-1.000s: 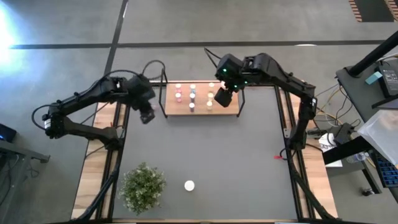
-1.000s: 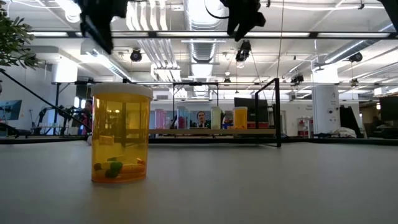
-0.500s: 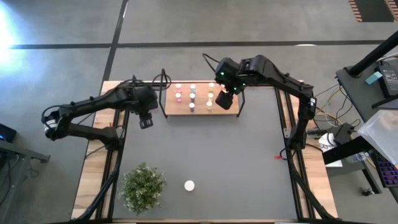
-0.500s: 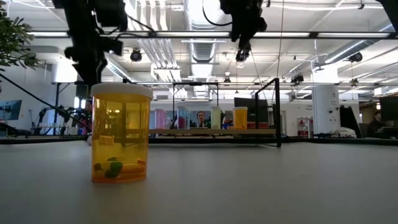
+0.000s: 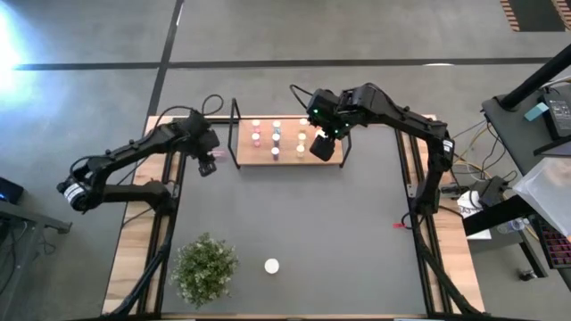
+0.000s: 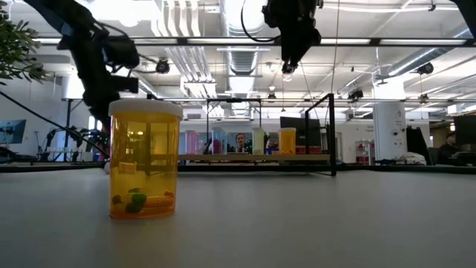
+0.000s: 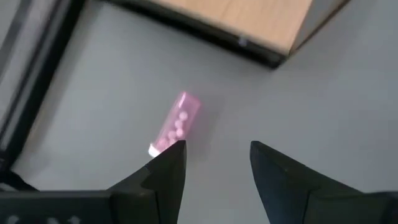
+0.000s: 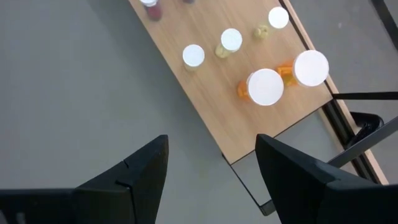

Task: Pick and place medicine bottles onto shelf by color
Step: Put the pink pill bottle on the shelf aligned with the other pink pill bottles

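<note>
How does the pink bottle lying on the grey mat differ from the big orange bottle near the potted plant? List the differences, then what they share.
Pose: the pink bottle lies on its side on the mat, while the orange bottle stands upright.
Colour: one body is clear pink, the other clear amber-orange.
Place: the pink one lies close to the wooden shelf, under the open left gripper; the orange one stands far from it, beside the plant.
Shared: both have white caps and show their contents.

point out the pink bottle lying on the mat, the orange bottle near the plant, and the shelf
pink bottle [image 7: 176,124], left wrist view, mid body
orange bottle [image 6: 145,164], low view, front of body
shelf [image 8: 211,99], right wrist view, bare board
</note>
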Motion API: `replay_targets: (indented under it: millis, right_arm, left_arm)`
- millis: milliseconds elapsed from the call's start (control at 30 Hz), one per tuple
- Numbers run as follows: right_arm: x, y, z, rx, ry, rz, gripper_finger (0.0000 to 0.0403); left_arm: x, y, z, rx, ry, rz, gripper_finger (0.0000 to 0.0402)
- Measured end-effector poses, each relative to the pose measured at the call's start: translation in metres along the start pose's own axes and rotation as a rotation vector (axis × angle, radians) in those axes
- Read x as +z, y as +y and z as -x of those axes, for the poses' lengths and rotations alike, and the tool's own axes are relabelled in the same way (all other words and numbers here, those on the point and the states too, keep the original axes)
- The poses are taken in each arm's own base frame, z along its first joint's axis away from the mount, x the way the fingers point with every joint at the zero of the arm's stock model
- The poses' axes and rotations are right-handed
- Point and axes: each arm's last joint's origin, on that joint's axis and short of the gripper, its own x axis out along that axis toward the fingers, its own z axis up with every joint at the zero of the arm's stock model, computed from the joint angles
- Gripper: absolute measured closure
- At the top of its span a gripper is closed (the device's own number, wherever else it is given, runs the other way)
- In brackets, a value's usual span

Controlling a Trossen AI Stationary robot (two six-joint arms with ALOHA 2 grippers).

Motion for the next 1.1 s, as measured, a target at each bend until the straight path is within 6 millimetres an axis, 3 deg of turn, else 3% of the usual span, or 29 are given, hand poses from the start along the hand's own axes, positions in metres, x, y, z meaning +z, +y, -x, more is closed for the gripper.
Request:
replay_targets:
  millis: [467, 600, 700, 1100]
  right_arm:
    - [0.0, 0.0, -0.001, 0.0, 0.002, -0.044, 0.017]
    - [0.0, 0.0, -0.001, 0.0, 0.002, -0.046, 0.017]
    - [0.0, 0.0, -0.001, 0.0, 0.002, -0.047, 0.017]
    - [0.0, 0.0, -0.001, 0.0, 0.002, -0.048, 0.017]
  left_arm:
    - [-0.02, 0.023, -0.043, -0.017, -0.034, -0.004, 0.024]
    - [-0.018, 0.032, -0.051, 0.02, -0.076, 0.016, 0.024]
    - [-0.018, 0.032, -0.059, -0.043, -0.074, 0.021, 0.0242]
    - [-0.023, 0.033, -0.08, -0.074, 0.033, 0.047, 0.0297]
